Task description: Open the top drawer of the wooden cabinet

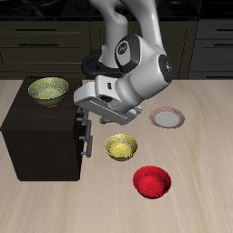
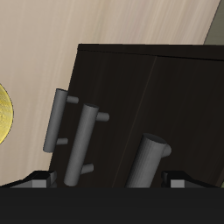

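Nearest the table's front edge, a red bowl [image 1: 152, 181] is seen, with a yellow bowl [image 1: 121, 146] just behind it, beside the wooden cabinet [image 1: 41, 136]. Farther back, the gripper [image 1: 85, 116] is held right at the cabinet's drawer face, level with the top drawer [image 2: 114, 83], whose grey bar handle [image 2: 58, 127] lies close before the fingers in the wrist view. The jaws are spread: their tips are seen far apart at the bottom of the wrist view, and no contact with a handle can be confirmed. The drawer is judged rigid and moderately heavy, likely sliding straight out on runners; its short metal bar looks smooth and stiff, best taken around its middle, between the two posts, so the pull stays square. Beyond, a green bowl [image 1: 47, 89] rests on the cabinet top, and a pale plate [image 1: 167, 117] lies well apart on the table.
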